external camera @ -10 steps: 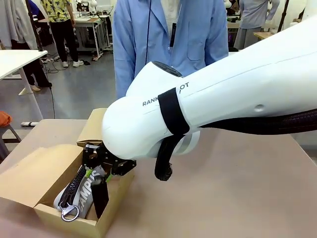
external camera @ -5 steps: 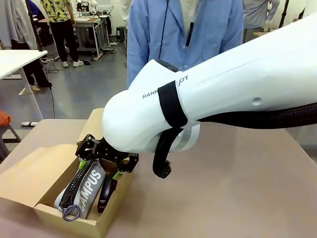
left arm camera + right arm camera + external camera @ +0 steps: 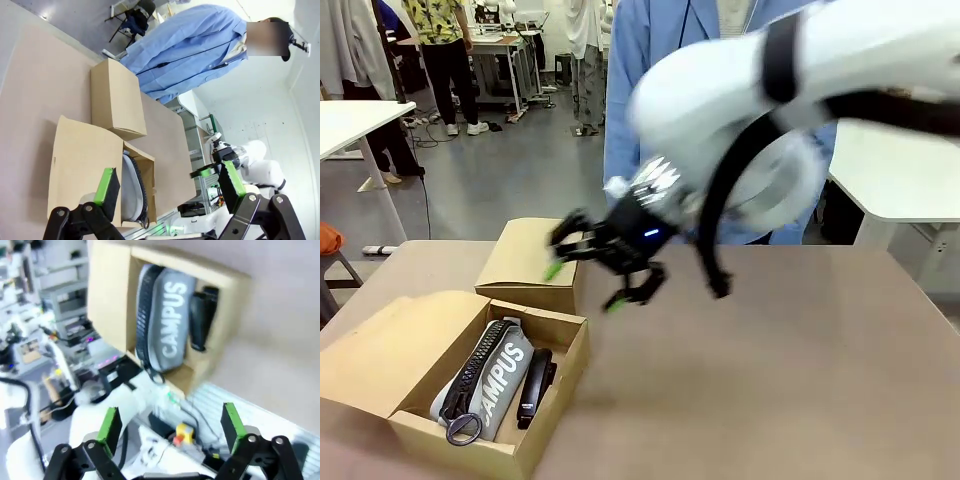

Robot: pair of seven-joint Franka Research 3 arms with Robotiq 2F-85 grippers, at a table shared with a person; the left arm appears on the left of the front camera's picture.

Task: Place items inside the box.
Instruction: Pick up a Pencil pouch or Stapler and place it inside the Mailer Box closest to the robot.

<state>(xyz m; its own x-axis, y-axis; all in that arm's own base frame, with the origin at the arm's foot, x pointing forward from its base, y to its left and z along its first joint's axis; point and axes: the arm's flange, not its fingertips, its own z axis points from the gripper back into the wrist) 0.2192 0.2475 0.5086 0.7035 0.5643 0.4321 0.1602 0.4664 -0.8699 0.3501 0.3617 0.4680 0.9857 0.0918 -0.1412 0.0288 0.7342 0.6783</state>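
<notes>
We see one open cardboard box [image 3: 567, 358] at the near left of a tan table [image 3: 770, 380]. One of its flaps is folded out: it [image 3: 390, 350] lies flat to the box's left. A separate, closed box [image 3: 525, 255] lies behind the open box's far edge. A broad stretch of tabletop runs from the box's right wall to the table's right edge.

Inside the box we count two things. One grey zip pouch [image 3: 492, 372] lettered "CAMPUS" lies along the left, its ring pull at the near wall. One black stapler [image 3: 535, 385] lies just beside it, against the right wall.

The right gripper [image 3: 584, 288] is blurred. It hangs above the table past the box's far right corner, jaws wide apart and holding nothing.

From the left wrist, the left gripper [image 3: 166, 172] sits well above the box, its fingers likewise spread with nothing between them.

A person in a blue coat [image 3: 630, 80] stands beyond the table's far edge.
</notes>
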